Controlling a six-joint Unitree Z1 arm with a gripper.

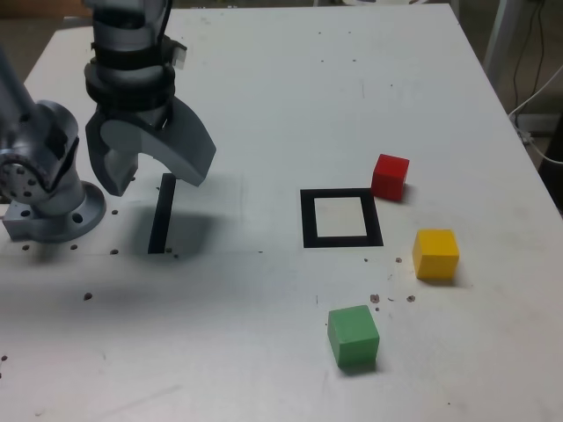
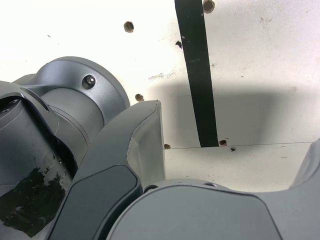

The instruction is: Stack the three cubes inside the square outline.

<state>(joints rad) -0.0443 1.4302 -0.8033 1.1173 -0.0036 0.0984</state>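
Sitting apart: red (image 1: 390, 178), yellow (image 1: 435, 255), green (image 1: 354, 337) solid-coloured cubes.

To the exterior view's right of the open pincer (image 1: 158, 167), apart on the counter (image 1: 255, 352), sit red (image 1: 390, 178), yellow (image 1: 436, 255) and green (image 1: 354, 337) cubes (the green one lowest in view).

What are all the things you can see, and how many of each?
Red cube: 1, red, by the square's upper right corner in the exterior view
Yellow cube: 1, yellow, right of the square
Green cube: 1, green, below the square
Square: 1, black with white middle, on the table
Strip: 1, black, under the gripper
Table: 1, white, under everything
Holes: several, dark, in the table
Arm: 1, grey and black, exterior view's left
Gripper: 1, grey, open, above the table
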